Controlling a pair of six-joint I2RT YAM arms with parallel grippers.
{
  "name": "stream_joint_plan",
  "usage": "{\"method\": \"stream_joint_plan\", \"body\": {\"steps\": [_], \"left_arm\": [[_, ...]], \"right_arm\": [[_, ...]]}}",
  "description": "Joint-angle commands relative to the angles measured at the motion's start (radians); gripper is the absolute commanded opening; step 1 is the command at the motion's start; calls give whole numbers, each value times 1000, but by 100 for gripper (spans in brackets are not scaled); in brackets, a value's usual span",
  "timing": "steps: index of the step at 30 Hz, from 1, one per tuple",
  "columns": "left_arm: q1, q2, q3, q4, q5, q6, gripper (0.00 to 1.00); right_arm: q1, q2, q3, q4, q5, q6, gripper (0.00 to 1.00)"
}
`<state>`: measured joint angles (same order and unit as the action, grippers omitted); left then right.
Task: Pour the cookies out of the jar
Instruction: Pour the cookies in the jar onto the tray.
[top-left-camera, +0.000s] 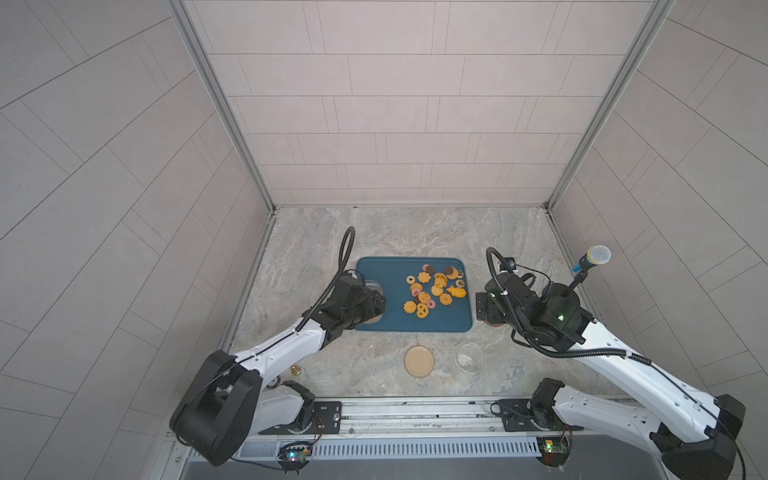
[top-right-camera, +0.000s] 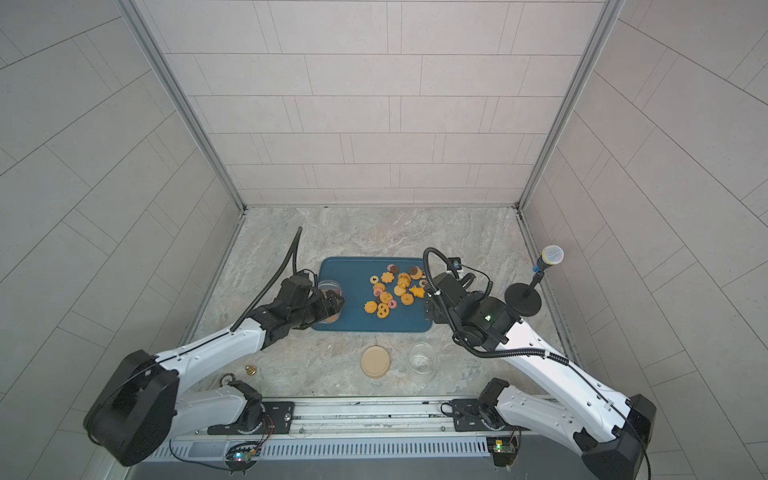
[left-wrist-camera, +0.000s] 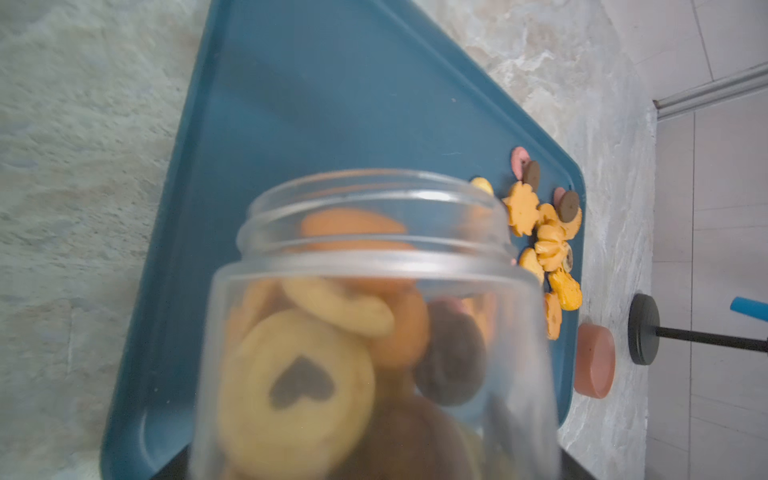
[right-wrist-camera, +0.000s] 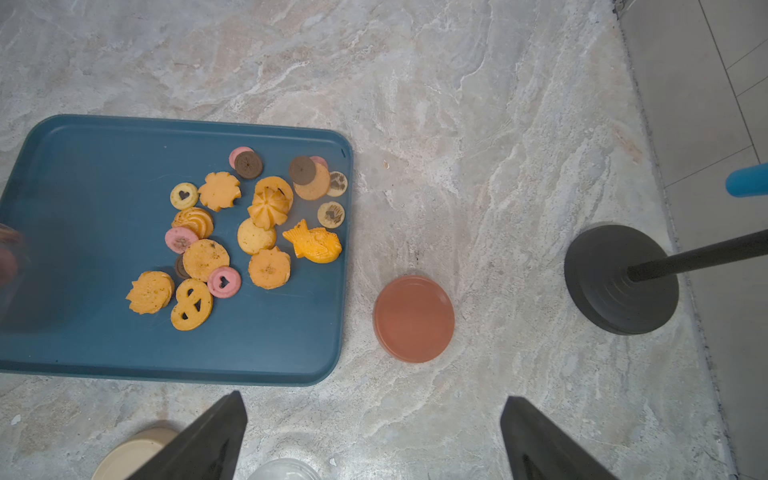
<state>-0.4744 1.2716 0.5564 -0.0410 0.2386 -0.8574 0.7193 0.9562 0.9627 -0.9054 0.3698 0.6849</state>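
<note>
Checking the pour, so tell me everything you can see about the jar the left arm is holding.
The jar is clear, glass-like, with a threaded neck and no lid. The left pincer grips its body, holding it tilted over the bare end of the blue tray. Several cookies sit inside.

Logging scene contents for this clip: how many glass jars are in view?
2. The cookie jar is gripped by the left gripper over the blue tray's left end; the empty jar stands on the table beside the beige lid. No others show.
</note>
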Motion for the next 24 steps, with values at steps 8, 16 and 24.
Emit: {"method": "stream_joint_plan", "body": {"steps": [8,16,24], "left_arm": [[16,85,109,-36,218,-170,0],[52,3,12,190,266,-623,0],[47,-3,-117,604,208,-1033,0]], "right_arm": [[-14,-21,22,-41,-11,10,100],[-15,-23,21,-43,-12,16,100],[-15,-25,11,-43,-22,25,100]]}}
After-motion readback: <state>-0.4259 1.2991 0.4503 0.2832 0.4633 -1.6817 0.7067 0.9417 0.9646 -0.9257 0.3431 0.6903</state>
